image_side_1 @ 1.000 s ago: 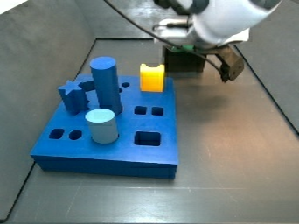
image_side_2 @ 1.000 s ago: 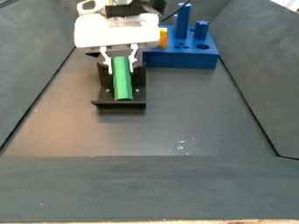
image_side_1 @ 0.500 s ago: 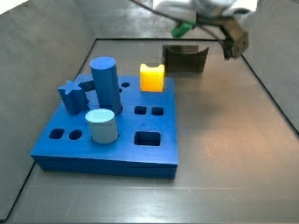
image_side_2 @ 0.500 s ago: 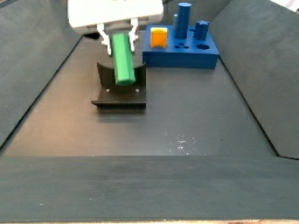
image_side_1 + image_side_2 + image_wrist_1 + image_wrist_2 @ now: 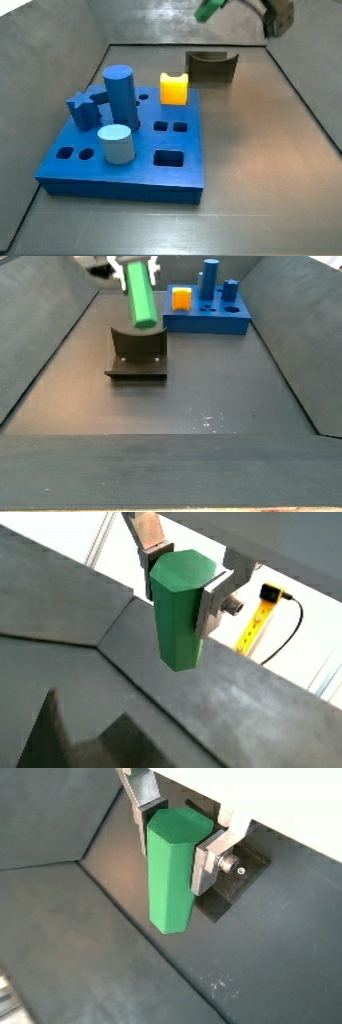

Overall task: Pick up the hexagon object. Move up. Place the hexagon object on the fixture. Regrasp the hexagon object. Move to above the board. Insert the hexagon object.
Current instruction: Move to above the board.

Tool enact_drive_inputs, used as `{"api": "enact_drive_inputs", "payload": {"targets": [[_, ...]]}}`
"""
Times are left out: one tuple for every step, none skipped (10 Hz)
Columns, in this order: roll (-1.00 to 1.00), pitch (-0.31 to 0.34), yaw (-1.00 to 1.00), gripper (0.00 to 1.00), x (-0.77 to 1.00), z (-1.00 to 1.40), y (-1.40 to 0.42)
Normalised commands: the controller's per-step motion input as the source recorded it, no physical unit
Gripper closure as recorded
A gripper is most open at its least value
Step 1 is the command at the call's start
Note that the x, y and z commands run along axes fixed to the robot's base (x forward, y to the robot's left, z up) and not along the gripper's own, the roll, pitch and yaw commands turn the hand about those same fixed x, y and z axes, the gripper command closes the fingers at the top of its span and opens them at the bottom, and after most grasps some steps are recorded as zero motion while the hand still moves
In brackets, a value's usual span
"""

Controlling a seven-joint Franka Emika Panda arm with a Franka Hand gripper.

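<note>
The end effector (image 5: 187, 587), clamped on the hexagon object (image 5: 140, 298), has risen higher above the fixture (image 5: 138, 353).

The hand (image 5: 177, 830) hangs high above the floor, fingers (image 5: 214, 600) clamped on a green peg (image 5: 174, 873)

Even bright overhead light, soft shadows beside the board (image 5: 120, 150), low-resolution side views, gripper (image 5: 131, 264) cropped and blurred

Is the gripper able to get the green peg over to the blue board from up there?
Probably yes. The gripper holds the hexagon object high above the fixture, and nothing shows between it and the board.
</note>
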Motion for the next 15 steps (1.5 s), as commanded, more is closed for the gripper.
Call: {"api": "enact_drive_inputs", "payload": {"targets": [[-0.06, -0.027, 0.05, 1.0, -0.08, 1.0, 0.03], [-0.06, -0.026, 0.04, 1.0, -0.08, 1.0, 0.03], [-0.06, -0.026, 0.02, 1.0, -0.08, 1.0, 0.03], [-0.06, -0.02, 0.0, 1.0, -0.08, 1.0, 0.02], [-0.06, -0.012, -0.01, 1.0, -0.09, 1.0, 0.02], [-0.07, -0.006, -0.02, 1.0, -0.09, 0.97, 0.02], [-0.07, 0.012, -0.02, 1.0, -0.07, 0.74, 0.01], [-0.07, 0.024, -0.02, 1.0, -0.05, 0.56, 0.0], [-0.07, 0.05, -0.01, 1.0, -0.04, 0.33, 0.0], [-1.0, -0.121, -0.06, 1.0, -0.41, 0.13, -1.0], [-1.0, -0.129, -0.06, 1.0, -0.4, 0.1, -1.0], [-1.0, -0.143, -0.07, 1.0, -0.42, 0.12, -1.0], [-1.0, -0.152, -0.08, 1.0, -0.44, 0.11, -1.0], [-1.0, -0.157, -0.09, 1.0, -0.45, 0.11, -1.0], [-1.0, -0.158, -0.1, 1.0, -0.46, 0.11, -1.0]]}}
